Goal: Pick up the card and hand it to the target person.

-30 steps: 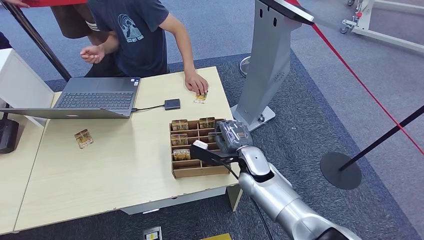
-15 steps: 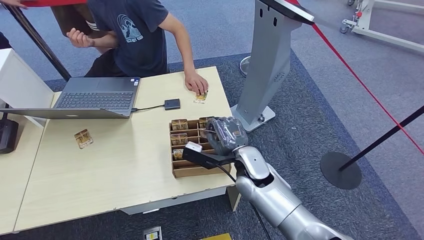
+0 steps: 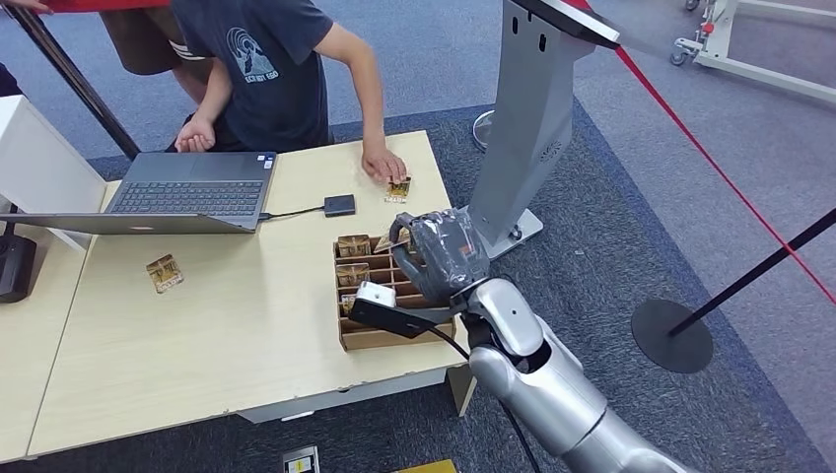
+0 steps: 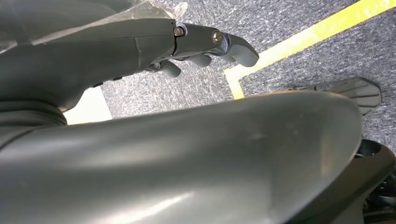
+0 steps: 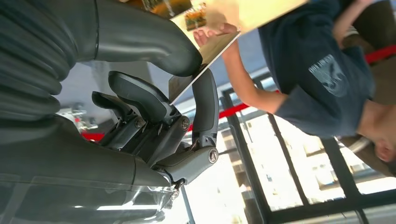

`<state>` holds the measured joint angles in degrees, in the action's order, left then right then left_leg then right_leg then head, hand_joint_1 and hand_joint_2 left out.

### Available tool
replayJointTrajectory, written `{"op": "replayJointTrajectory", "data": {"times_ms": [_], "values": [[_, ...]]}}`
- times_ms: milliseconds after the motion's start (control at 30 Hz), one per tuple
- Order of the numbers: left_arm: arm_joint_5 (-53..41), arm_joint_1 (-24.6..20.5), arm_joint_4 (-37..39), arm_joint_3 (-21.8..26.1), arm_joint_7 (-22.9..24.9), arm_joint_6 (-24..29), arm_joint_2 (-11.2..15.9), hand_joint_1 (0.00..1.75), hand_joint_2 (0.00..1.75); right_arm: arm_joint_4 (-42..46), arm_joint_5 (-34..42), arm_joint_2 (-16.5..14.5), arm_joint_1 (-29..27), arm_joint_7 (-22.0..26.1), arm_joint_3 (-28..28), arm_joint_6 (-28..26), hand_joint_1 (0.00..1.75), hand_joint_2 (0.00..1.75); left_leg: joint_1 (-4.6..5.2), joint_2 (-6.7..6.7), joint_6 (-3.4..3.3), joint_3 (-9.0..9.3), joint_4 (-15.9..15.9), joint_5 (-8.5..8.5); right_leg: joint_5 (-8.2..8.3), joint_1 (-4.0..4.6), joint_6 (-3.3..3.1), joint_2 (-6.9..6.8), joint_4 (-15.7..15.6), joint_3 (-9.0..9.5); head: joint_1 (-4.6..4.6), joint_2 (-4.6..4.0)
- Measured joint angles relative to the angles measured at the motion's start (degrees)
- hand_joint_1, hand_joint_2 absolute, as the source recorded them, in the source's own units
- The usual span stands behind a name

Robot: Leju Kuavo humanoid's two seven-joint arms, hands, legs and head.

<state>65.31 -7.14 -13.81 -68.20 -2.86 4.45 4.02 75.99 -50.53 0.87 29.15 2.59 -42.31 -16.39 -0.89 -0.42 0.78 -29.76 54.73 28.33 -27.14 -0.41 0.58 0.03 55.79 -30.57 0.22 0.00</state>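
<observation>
The right robot hand hovers over the wooden card box near the right front corner of the tabletop. In the right wrist view it pinches a thin card between the thick thumb and a dark finger; the card is seen nearly edge-on, with a pale shiny face, so its print cannot be read. In the head view a brown corner of the card shows just beside the fingers, above the box's far row. The left robot hand hangs over grey carpet with a yellow floor line; its fingers are curled loosely and hold nothing.

The box is a shallow tray split into small compartments. Three brown-and-gold cards can be counted in its left compartments; the right compartments are hidden under the hand, so their contents cannot be told.

Two more cards of the same brown-and-gold look lie flat on the tabletop: one near the left edge, and one at the far right corner under the fingers of a person's hand. The person in a dark blue T-shirt stands behind the far edge. An open laptop sits at the far left, with a cable to a small dark adapter between it and the person's hand.
</observation>
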Motion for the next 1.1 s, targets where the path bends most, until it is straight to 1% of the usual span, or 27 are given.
{"op": "replayJointTrajectory", "data": {"times_ms": [100,233,400,633,800,933,1100], "values": [[0.0,-0.01,0.0,0.02,0.0,0.03,-0.01,0.0,0.0,0.85,-0.26,-0.14,0.74,1.43,-0.3,-1.21,1.75,1.75,0.0,0.0,0.0,-0.01,0.0,0.0,0.0,0.0,0.0,0.0,0.0,0.0,0.01,0.0],[0.01,-0.03,0.0,0.03,0.0,0.03,-0.05,0.0,0.0,0.61,-1.18,-1.06,2.92,3.68,-0.85,-4.79,1.75,1.75,0.0,0.0,0.0,-0.01,0.0,-0.01,0.0,0.0,0.0,0.0,0.01,0.02,0.02,0.0],[-0.15,-0.1,0.0,0.03,0.0,0.19,-0.24,0.0,0.0,-2.64,-1.9,-3.05,6.61,4.91,-1.7,-8.09,1.75,1.75,0.0,-0.01,0.0,-0.01,0.0,-0.01,0.0,0.0,0.0,0.0,0.03,0.02,0.02,0.0],[-1.47,-0.2,-0.02,0.01,-0.02,0.19,-0.33,0.0,0.0,-9.74,-1.75,-5.83,11.62,5.49,-2.81,-8.72,1.75,1.75,0.0,-0.02,0.0,-0.02,0.0,-0.01,0.0,0.0,0.0,0.0,0.03,0.01,0.01,0.0],[-1.6,-0.23,-0.02,0.01,-0.02,0.19,-0.33,0.0,0.0,-14.13,-1.49,-7.87,13.6,6.33,-3.41,-9.03,1.75,1.75,0.0,-0.02,0.0,-0.02,0.0,-0.01,0.0,0.0,0.0,0.0,0.03,0.0,0.01,0.0],[-1.62,-0.23,-0.02,0.01,0.0,0.18,-0.33,0.0,0.0,-17.35,-1.19,-9.19,14.5,6.56,-4.08,-8.86,0.0,1.75,-0.01,-0.02,0.0,-0.02,0.0,-0.01,0.0,0.01,0.0,0.0,0.03,0.0,0.01,0.0],[-1.52,-0.26,-0.02,0.01,-0.01,0.15,-0.33,0.0,0.0,-20.35,0.12,-10.32,15.04,5.92,-4.76,-7.18,0.0,1.75,0.0,-0.02,0.0,-0.01,0.0,-0.01,0.0,0.0,0.0,0.0,0.03,0.0,0.01,0.0]]}}
